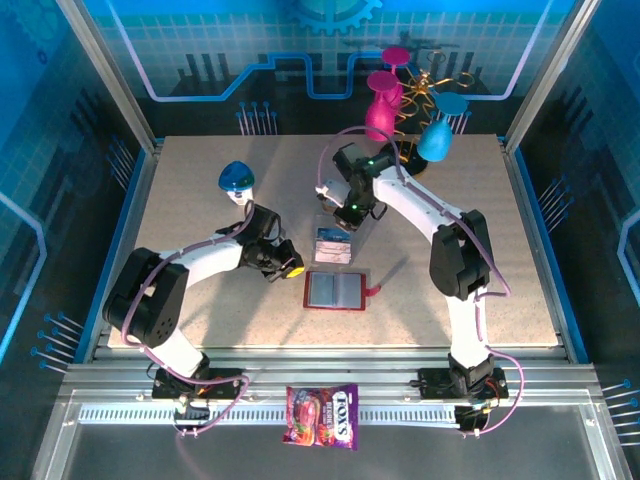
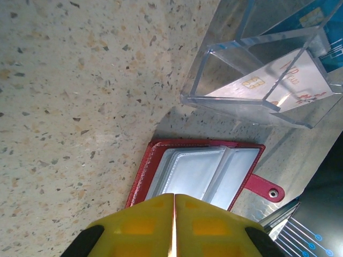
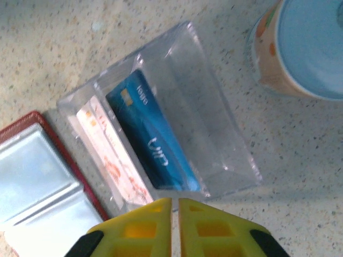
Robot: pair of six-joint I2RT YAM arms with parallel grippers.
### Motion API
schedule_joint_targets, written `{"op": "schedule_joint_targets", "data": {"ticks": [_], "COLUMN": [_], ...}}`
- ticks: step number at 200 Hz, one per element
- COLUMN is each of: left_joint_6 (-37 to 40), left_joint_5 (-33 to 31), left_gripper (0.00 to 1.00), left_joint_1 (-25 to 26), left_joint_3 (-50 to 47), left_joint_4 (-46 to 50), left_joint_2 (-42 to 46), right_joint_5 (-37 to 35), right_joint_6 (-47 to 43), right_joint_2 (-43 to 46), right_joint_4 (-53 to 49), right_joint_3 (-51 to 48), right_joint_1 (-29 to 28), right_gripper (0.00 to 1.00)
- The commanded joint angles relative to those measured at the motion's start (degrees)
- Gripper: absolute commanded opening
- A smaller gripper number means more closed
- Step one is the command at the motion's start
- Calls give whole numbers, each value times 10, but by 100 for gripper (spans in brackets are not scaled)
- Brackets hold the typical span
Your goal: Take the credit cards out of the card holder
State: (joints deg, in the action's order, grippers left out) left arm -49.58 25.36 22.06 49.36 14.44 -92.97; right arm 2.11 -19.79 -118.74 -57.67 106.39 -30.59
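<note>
The red card holder [image 1: 335,290] lies open and flat on the table, its grey see-through pockets [image 2: 199,172] facing up and its snap tab pointing right. Just behind it stands a clear plastic box [image 1: 333,243] holding two credit cards: a blue one [image 3: 153,142] and a white one [image 3: 112,152], the white one also seen through the box wall [image 2: 292,80]. My left gripper [image 1: 291,268] hovers at the holder's left edge, yellow fingers [image 2: 144,225] pressed together on nothing. My right gripper [image 1: 347,218] hangs over the box's far side, fingers [image 3: 206,227] together and empty.
A blue-topped round object [image 1: 237,178] stands at the back left, and another behind the box, seen in the right wrist view [image 3: 305,48]. Pink and teal balloon-like shapes [image 1: 385,105] stand at the back middle. A colourful candy packet [image 1: 322,415] lies on the rail in front of the table.
</note>
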Motion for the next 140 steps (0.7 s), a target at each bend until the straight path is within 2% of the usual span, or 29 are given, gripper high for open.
{"op": "schedule_joint_targets", "data": {"ticks": [1,54,105,140], "left_joint_6": [-3,-4,-4,-4], "left_joint_5": [14,10,7,7], "left_gripper": [10,10,10,10], "left_joint_1": [2,3,3,3], "left_joint_3": [17,14,12,13], "left_joint_4": [-4,3,6,7], "left_joint_2": [-7,1,7,7], "right_joint_5": [11,21,21,15], "right_joint_6": [23,4,-2,-6], "right_joint_2": [-10,-75,-98,-102], "right_joint_4": [40,8,3,2], "right_joint_3": [5,69,73,67], "right_joint_1": [1,-6,-10,-10], "right_gripper": [12,10,10,16]}}
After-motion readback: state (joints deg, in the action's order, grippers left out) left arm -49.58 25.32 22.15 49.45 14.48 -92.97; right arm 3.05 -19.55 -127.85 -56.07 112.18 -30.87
